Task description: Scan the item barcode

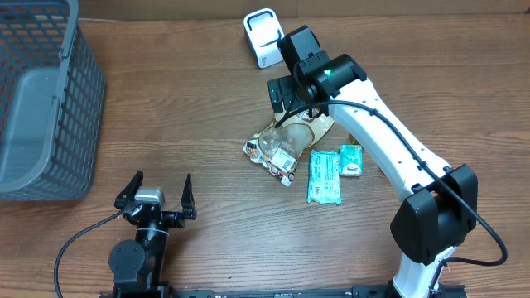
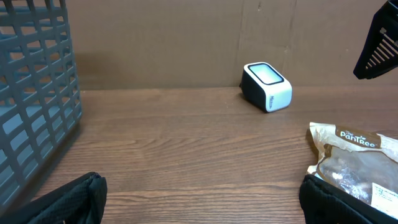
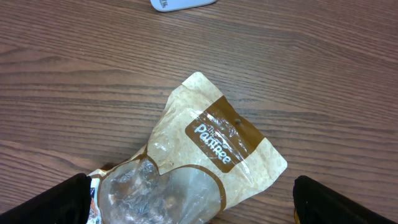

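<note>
Overhead, we see the right arm (image 1: 389, 149) reaching from its base at the near right, far and leftward across the table (image 1: 190, 108), its wrist bent down so that the right gripper (image 1: 286, 101) hangs above the far end of the brown snack pouch (image 1: 286, 141). Its claw stands wide apart and holds nothing: in the right wrist view the two dark fingers (image 3: 46, 202) sit at the lower corners with the pouch between them, untouched. The left gripper (image 1: 163, 184) is held well above the table at the near left, pointing far, its claw likewise spread and empty. The pouch lies flat near the table's centre, with the white scanner (image 1: 263, 37) well apart on its far side. Two teal packets (image 1: 325, 176) lie just right of the pouch, and a grey basket (image 1: 41, 99) stands at the far left, cut off by the frame. The pouch's near end is cropped in the right wrist view. A white label (image 1: 286, 159) shows there overhead, too small for us to read.
</note>
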`<state>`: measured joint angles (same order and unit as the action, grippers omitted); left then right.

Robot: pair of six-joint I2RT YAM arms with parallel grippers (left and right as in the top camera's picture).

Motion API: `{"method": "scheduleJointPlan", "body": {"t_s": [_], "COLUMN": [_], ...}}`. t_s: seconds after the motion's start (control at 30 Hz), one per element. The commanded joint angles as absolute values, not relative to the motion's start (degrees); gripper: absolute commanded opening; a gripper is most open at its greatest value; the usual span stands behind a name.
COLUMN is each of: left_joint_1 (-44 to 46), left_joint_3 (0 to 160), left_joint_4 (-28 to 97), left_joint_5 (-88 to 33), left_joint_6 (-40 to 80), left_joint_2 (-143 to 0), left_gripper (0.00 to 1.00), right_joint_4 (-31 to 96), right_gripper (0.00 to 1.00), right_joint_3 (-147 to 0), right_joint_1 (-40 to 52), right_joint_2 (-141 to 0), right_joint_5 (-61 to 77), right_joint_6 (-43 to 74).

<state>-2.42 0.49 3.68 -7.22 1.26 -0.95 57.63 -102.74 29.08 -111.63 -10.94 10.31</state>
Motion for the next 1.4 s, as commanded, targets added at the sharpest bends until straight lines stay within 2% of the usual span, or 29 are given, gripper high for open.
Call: {"method": "scheduleJointPlan", "body": {"t_s": [0.0, 0.93, 1.2, 1.37], "left_joint_1": [-3.03, -3.03, -3.03, -3.03], "left_joint_3": [0.27, 0.27, 0.27, 0.27], "left_joint_4": [3.88, 3.88, 3.88, 3.88], "left_joint_5": [-6.66, -6.66, -6.66, -6.66], "left_joint_6": [0.14, 0.14, 0.14, 0.14], "left_joint_2": [-0.21, -0.25, -0.25, -0.25], "left_gripper": [1.00, 1.00, 1.00, 0.99], "right_joint_4": [57.30, 58.35, 58.17, 53.76], "right_gripper": [1.00, 1.00, 1.00, 1.00], "right_joint_3": [-102.74, -102.74, -102.02, -94.76], "right_joint_1": [29.28, 28.95, 23.99, 19.99], "right_joint_2": [-111.31, -109.25, -103.18, -96.31], "right_joint_5": [-11.53, -10.92, -3.66, -3.66], "right_joint_6": [10.46, 10.37, 10.44, 10.41]}}
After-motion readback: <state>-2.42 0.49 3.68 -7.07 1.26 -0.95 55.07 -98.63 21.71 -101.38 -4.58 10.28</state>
